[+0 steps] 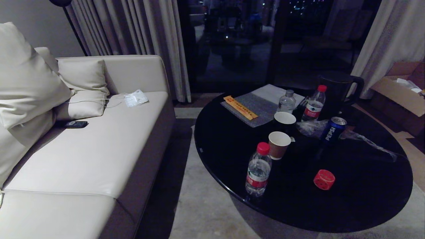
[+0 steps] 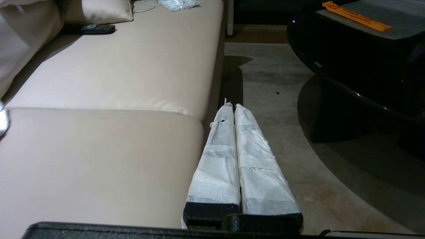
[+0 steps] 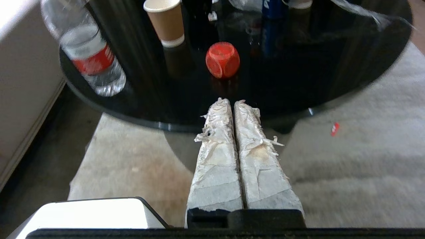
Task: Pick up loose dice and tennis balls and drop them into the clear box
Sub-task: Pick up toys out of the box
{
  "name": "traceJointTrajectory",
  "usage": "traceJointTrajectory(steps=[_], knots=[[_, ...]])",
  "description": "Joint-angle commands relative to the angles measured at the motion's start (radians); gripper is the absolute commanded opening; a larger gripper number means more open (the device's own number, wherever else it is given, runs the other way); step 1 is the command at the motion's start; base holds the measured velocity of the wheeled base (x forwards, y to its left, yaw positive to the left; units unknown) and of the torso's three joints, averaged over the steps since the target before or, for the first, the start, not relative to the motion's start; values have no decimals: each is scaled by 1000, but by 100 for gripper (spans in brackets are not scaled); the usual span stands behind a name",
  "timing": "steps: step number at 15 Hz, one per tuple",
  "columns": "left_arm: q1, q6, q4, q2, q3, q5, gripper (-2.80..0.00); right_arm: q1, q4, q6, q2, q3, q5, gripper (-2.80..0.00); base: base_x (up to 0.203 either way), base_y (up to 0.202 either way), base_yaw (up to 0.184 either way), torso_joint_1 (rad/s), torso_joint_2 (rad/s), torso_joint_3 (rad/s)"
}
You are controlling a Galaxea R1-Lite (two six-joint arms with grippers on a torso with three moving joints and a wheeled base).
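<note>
A pale sofa (image 1: 99,146) fills the left of the head view, with cushions (image 1: 30,83) stacked at its 10 o'clock end, a dark phone (image 1: 76,124) lying beside them and a small clear packet (image 1: 136,98) with a thin white cable near the backrest. The left pincer (image 2: 232,106), seen only from its own wrist camera, hangs over the carpet (image 2: 275,109) just beside the sofa's front edge, its two tape-wrapped fingers (image 2: 219,159) pressed together and holding nothing.

To the right stands a round black table (image 1: 232,186). On it, at about 8 o'clock from the centre, is a water bottle with a red cap (image 1: 258,171); a brown paper cup (image 1: 278,144) stands near it at 1 o'clock, and a second cup (image 1: 285,119) further back. A grey mat with an orange strip (image 1: 240,107) lies at the table's 11 o'clock edge, with two more bottles (image 1: 313,103), a dark kettle (image 1: 338,93) and a Pepsi can (image 1: 333,128) toward 1 o'clock.

The red die (image 1: 324,179) sits alone on the table's near part, around 5 o'clock from the paper cup and well apart from the bottle. The right pincer (image 3: 232,103) hovers at the table's near rim, closed and empty, the die ahead of its tips without touching. A cardboard box (image 1: 398,89) stands at the far right.
</note>
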Motion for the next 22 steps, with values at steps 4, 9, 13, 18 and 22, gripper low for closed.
traceJointTrajectory(steps=[4, 9, 13, 18, 22], knots=[[0, -1, 0, 2, 2, 0, -280, 0, 2, 3, 2, 0, 0, -280, 110, 0, 1, 2, 4, 1], [0, -6, 1, 2, 2, 2, -280, 0, 2, -29, 2, 0, 17, -280, 0, 0, 0, 0, 0, 0], [0, -6, 0, 2, 2, 2, -280, 0, 2, -29, 2, 0, 17, -280, 0, 0, 0, 1, 1, -74], [0, 4, 0, 2, 2, -1, -280, 0, 2, -30, 2, 0, 18, -280, 0, 0, 0, 4, 4, -193], [0, 9, -2, 2, 2, -1, -280, 1, 2, -32, 2, 0, 18, -280, 0, 0, 0, 2, 1, -205]])
